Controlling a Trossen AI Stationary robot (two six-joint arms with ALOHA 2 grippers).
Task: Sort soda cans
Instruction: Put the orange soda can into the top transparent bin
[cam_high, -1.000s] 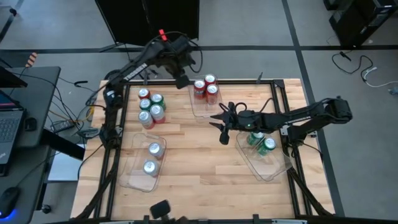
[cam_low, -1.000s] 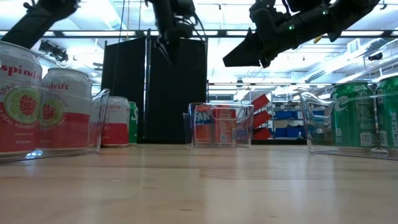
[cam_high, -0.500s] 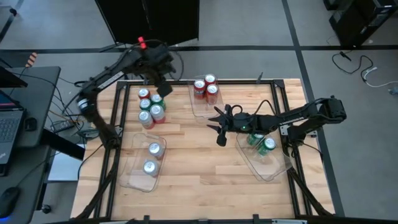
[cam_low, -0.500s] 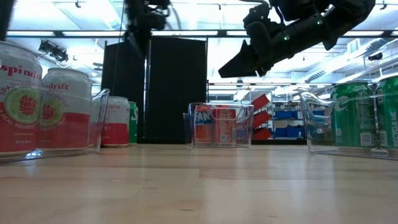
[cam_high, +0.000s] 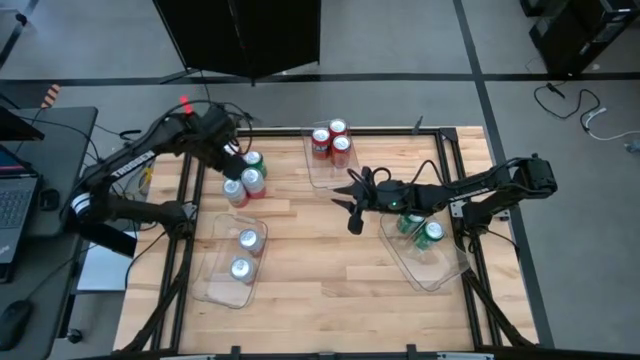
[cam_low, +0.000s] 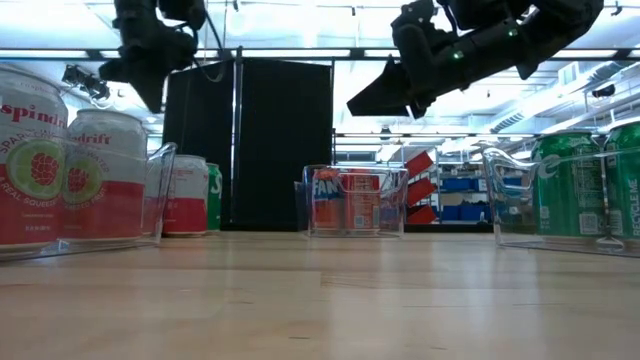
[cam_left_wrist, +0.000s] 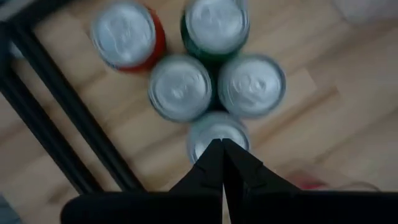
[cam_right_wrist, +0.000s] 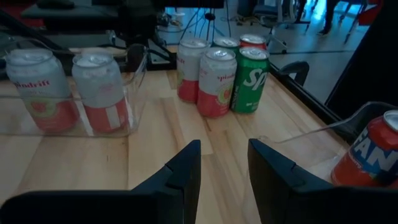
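At the table's (cam_high: 330, 250) left front, two white cans (cam_high: 245, 254) are held in a clear bin (cam_high: 213, 285). Behind it, a loose cluster of cans (cam_high: 246, 177) is stood on the wood, and the left end effector (cam_high: 233, 163) is hung directly over that cluster, its fingers pressed together and gripping nothing. Three red cans (cam_high: 331, 142) are seen in the rear middle bin (cam_high: 322, 178). The right end effector (cam_high: 349, 198) is held above the table's centre, fingers parted and empty. Two green cans (cam_high: 421, 229) are kept in the right bin (cam_high: 436, 268).
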